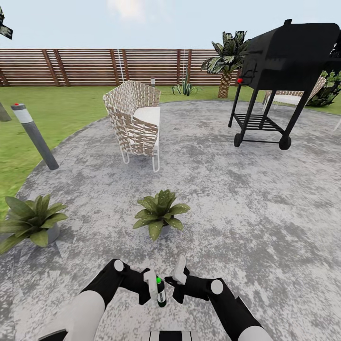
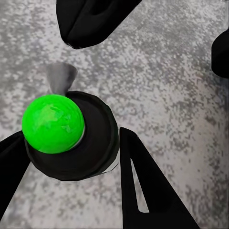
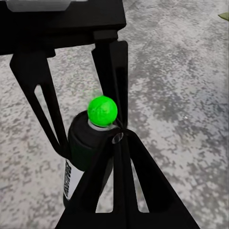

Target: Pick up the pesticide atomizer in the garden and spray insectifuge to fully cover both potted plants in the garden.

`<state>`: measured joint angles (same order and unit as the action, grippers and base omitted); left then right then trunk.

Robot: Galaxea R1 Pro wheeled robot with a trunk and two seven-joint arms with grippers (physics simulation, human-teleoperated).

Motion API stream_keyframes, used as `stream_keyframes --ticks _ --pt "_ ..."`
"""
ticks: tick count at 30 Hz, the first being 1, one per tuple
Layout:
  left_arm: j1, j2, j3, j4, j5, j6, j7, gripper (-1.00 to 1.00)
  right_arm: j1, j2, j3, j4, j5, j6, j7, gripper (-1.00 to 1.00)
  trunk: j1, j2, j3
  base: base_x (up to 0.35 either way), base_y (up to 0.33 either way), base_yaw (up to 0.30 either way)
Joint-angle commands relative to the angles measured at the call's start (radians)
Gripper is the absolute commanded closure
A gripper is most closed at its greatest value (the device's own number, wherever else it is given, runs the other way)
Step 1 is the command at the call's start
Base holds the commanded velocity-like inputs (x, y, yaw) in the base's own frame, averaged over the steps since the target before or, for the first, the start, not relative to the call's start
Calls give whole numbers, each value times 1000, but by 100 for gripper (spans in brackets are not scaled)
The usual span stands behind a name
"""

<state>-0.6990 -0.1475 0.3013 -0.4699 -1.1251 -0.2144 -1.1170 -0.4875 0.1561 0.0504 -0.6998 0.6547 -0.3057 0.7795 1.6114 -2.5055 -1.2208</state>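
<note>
The left gripper (image 1: 152, 289) is clamping the slim dark green-capped pesticide atomizer (image 1: 160, 290) upright over the near paving; the right gripper's (image 1: 177, 284) jaw state I cannot tell. Next, aim squarely at the leafy potted plant (image 1: 160, 214) on the left.

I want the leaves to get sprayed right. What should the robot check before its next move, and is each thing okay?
1. Pesticide atomizer held: ok, the left gripper has a finger on each side of it.
2. Bottle upright: ok, its green top points up in the head view.
3. Right gripper state: cannot tell, its fingers sit right beside the bottle.
4. Near potted plant ahead: ok, it stands on the patio straight in front of the bottle.
5. Second potted plant: not ok yet, it stands off to the left and needs a turn.
6. Nozzle direction: cannot tell.
</note>
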Motion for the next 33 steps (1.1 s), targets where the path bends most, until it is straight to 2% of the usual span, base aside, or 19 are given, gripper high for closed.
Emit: stream_keyframes --ticks 1,6,17,22,25,27,28,31,33 --pt "-1 -2 9 -1 -9 -10 -3 100 0 0 -1 -1 9 -6 0 100 0 0 -1 0 0 0" --pt "-1 -11 9 -1 -7 -10 -3 100 0 0 -1 0 9 -6 1 100 0 0 -1 0 0 0" --pt "-1 -12 9 -1 -2 -10 -3 100 0 0 -1 2 9 -6 0 100 0 0 -1 0 0 0" --pt "-1 3 2 -1 -8 -10 22 100 0 0 -1 2 9 -6 0 100 0 0 -1 0 0 0" --pt "0 51 0 0 -17 -10 39 100 0 0 -1 2 10 -6 0 100 0 0 -1 0 0 0" --pt "1 101 -1 0 -16 -10 42 100 0 0 -1 2 10 -6 0 100 0 0 -1 0 0 0" --pt "5 116 -1 0 -16 -10 43 100 0 0 -1 2 10 -6 0 100 0 0 -1 0 0 0" --pt "39 171 -1 -1 -16 -11 43 100 0 -1 -1 3 11 -6 0 100 0 0 -1 0 0 0" --pt "63 219 -1 -1 -13 -39 43 100 0 -2 -2 4 13 -6 0 100 0 0 -1 0 0 0"
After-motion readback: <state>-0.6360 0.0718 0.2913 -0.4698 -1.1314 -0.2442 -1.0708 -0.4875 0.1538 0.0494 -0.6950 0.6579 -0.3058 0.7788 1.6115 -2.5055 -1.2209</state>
